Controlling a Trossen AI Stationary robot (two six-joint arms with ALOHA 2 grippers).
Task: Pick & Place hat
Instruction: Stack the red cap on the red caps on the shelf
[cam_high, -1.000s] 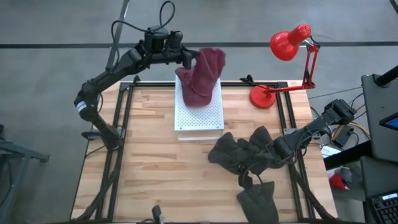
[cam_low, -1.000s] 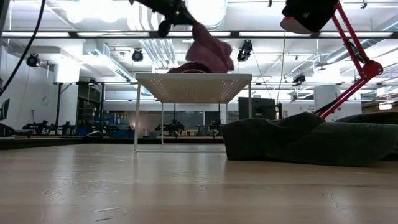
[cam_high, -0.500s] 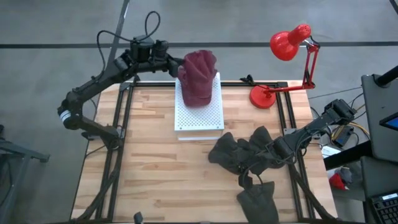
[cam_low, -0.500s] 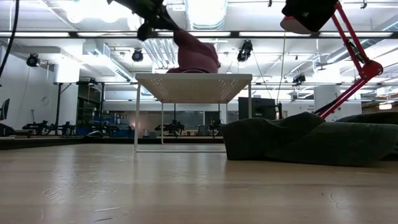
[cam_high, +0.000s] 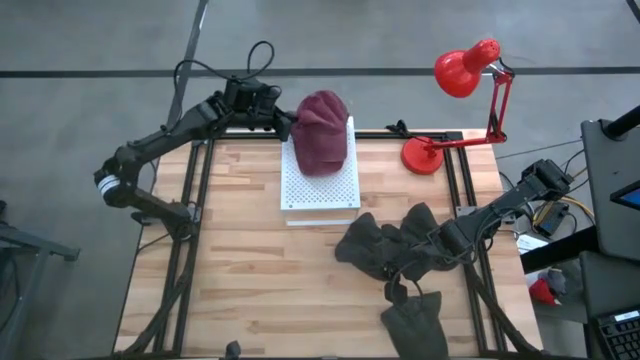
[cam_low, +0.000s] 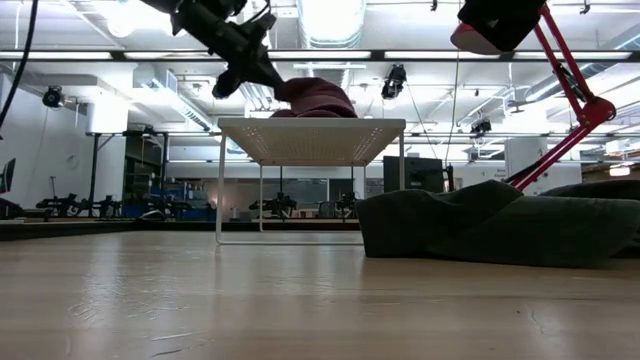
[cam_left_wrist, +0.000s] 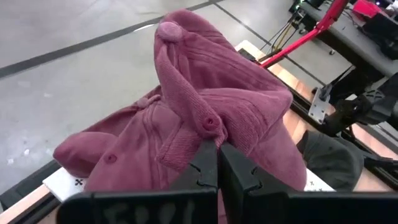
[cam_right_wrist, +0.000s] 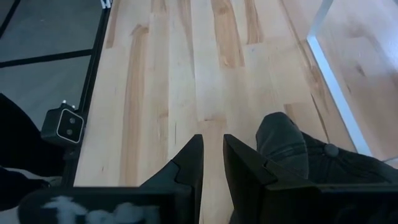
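Note:
The maroon corduroy hat (cam_high: 322, 130) lies crumpled on the far part of the white perforated stand (cam_high: 320, 190), and the low view shows the hat (cam_low: 315, 95) sitting on the stand's top (cam_low: 310, 135). My left gripper (cam_high: 288, 124) is at the hat's left edge, shut on its cloth. My right gripper (cam_high: 437, 241) hovers near the table's right edge, beside a pile of dark hats (cam_high: 395, 250). Its fingers (cam_right_wrist: 212, 155) stand a little apart, with bare table between them. My left gripper pinches a raised fold of the hat's cloth beside a small button (cam_left_wrist: 208, 123) between its two fingers (cam_left_wrist: 204, 163). It comes from the table's left, slanting down (cam_low: 262, 72). The hat's body rests slack on the stand.
A red desk lamp (cam_high: 455, 90) stands at the far right corner, its base (cam_high: 422, 156) on the table. Another dark hat (cam_high: 415, 325) lies at the near edge. Bare wood (cam_high: 240, 260) spreads over the left and middle of the table.
My left gripper has moved down and toward the table's left, still shut on the hat. The hat, which hung upright above the stand a second ago, has sunk and now lies crumpled on the stand's top.

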